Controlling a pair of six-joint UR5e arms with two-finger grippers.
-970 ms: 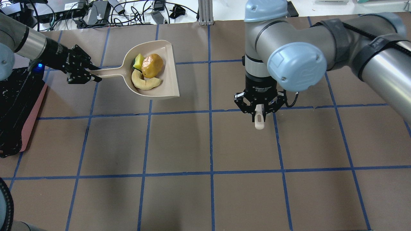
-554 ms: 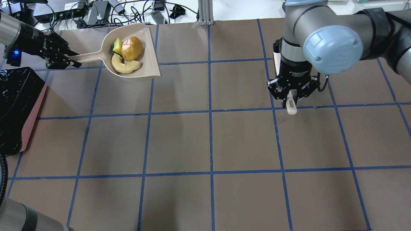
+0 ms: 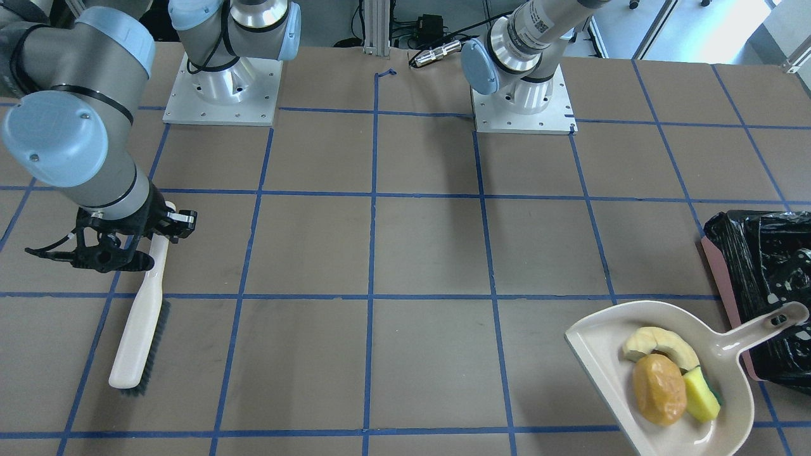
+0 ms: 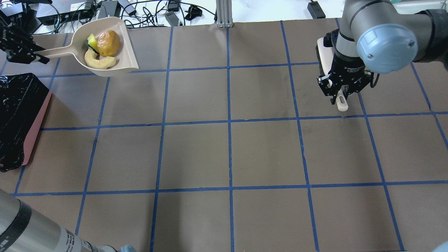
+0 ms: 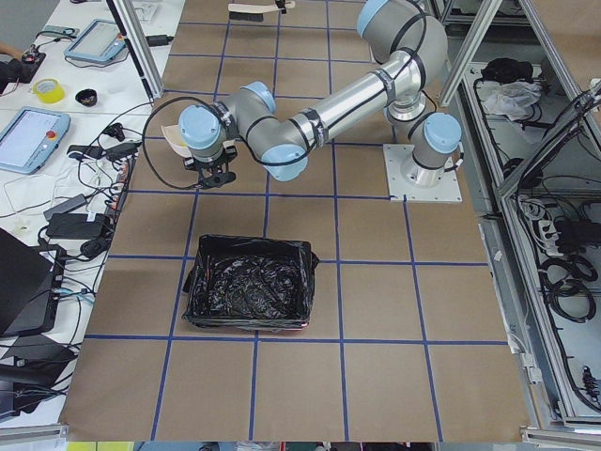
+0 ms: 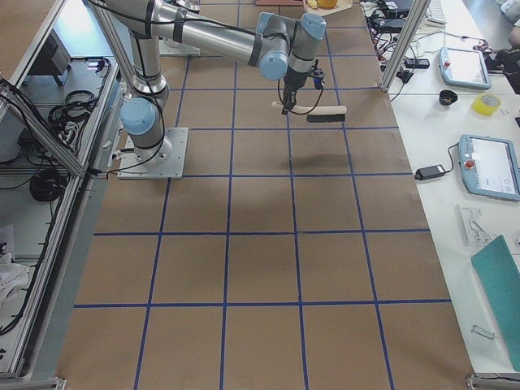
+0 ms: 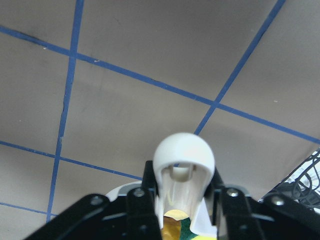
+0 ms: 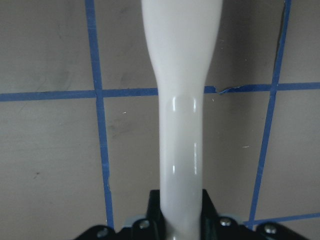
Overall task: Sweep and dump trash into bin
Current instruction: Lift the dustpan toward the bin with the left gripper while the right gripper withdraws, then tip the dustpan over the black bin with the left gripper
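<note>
The left gripper (image 4: 36, 55) clamps the dustpan (image 4: 128, 62) by its handle, with the trash (image 4: 106, 42) inside, at the far left beyond the bin (image 4: 21, 105). The right gripper (image 4: 341, 98) grips the brush (image 3: 136, 329). Tipping before the lip clears the bin's rim would spill trash onto the tabletop (image 4: 266, 150).

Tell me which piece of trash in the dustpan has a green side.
The yellow sponge wedge; the orange lump and the cream rind slice show no green.
</note>
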